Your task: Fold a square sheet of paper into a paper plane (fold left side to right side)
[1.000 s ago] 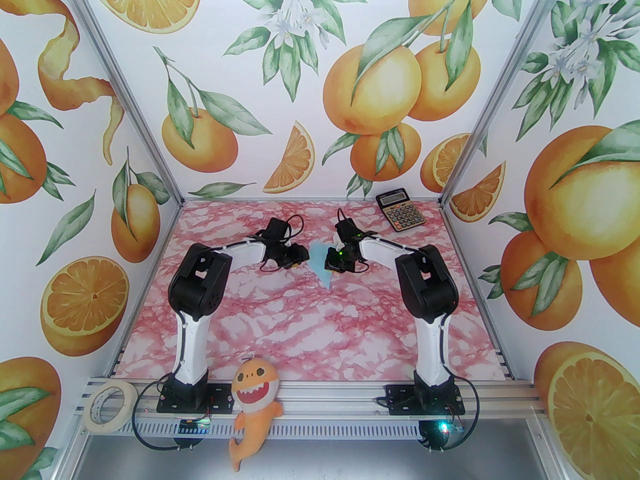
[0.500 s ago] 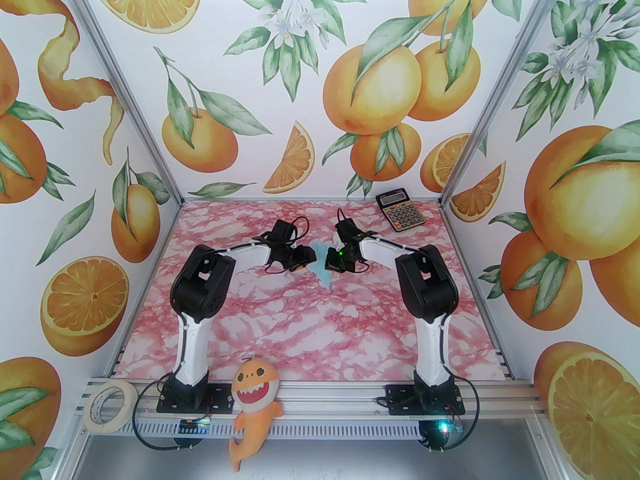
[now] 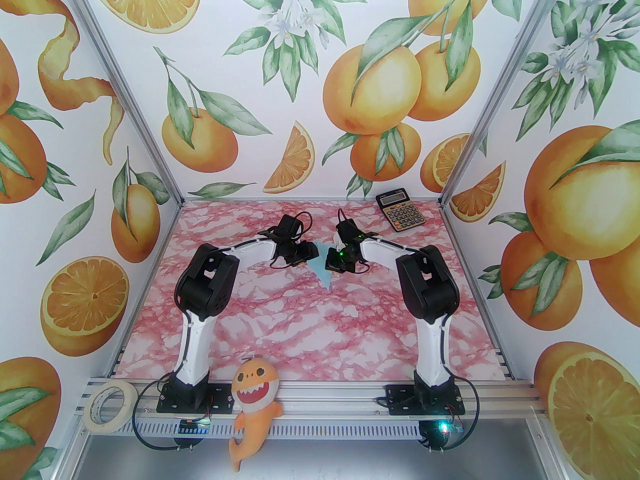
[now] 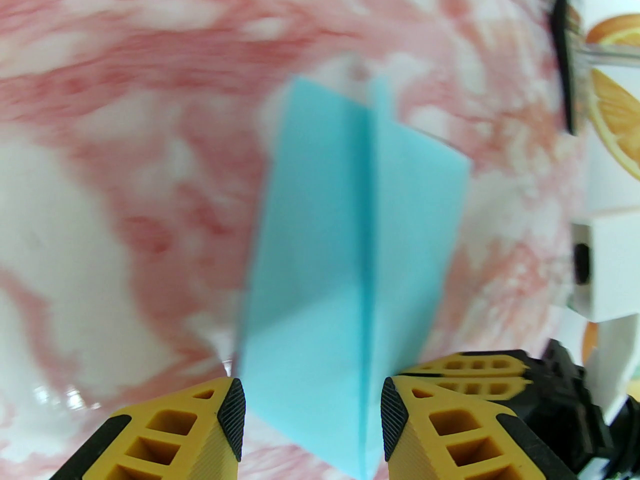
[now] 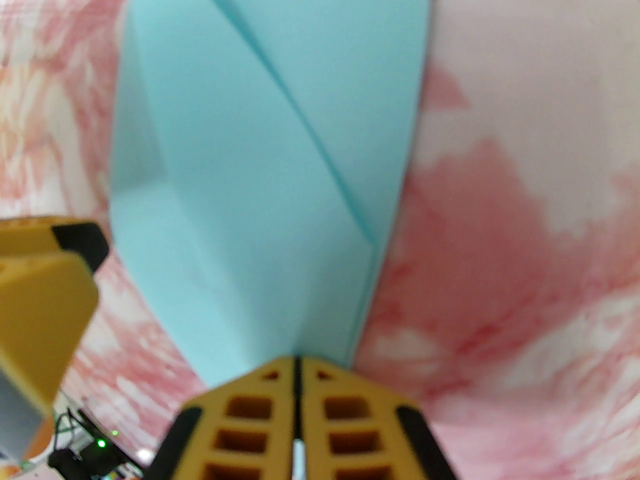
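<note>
Clamps the paper plane [image 5: 260, 168] with the closed right gripper [image 5: 297, 363]; straddles it with the left gripper [image 4: 312, 408], jaws apart.

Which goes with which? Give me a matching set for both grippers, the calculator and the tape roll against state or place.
Things:
1 left gripper
2 right gripper
3 calculator
4 tape roll

States or places:
A far right corner of the table
B shut on the paper plane
C near left, on the front rail
D open, astride the paper plane

Pairs: 1-D; 2-B; 3-A; 4-C
</note>
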Action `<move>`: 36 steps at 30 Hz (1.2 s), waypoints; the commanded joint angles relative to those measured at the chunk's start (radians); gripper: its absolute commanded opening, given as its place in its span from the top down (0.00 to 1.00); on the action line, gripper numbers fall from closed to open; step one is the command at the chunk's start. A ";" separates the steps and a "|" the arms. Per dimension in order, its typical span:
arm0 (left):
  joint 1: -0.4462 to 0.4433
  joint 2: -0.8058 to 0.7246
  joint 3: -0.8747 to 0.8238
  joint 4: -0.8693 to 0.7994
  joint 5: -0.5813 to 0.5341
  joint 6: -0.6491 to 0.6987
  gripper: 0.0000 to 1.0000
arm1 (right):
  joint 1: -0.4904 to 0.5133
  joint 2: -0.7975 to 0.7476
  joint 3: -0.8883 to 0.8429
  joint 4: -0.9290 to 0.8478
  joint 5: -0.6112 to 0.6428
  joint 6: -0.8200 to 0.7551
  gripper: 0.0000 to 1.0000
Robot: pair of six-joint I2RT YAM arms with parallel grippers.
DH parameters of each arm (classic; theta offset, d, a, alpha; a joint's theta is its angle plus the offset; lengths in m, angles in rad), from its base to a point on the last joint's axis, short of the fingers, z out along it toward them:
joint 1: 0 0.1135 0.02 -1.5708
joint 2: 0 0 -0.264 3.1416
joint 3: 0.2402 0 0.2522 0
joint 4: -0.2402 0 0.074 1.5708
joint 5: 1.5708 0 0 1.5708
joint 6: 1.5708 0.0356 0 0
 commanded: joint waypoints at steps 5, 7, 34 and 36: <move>-0.032 0.064 0.131 -0.138 -0.068 0.036 0.49 | 0.013 0.025 -0.051 0.002 0.028 0.016 0.91; -0.040 0.089 0.157 -0.156 -0.064 0.036 0.49 | 0.015 0.024 -0.054 0.003 0.028 0.016 0.91; -0.042 -0.022 0.039 -0.128 -0.211 0.013 0.49 | -0.004 0.002 -0.119 -0.010 0.108 0.038 0.99; -0.037 -0.004 0.058 -0.144 -0.179 0.017 0.49 | -0.001 -0.001 -0.123 -0.006 0.109 0.037 0.99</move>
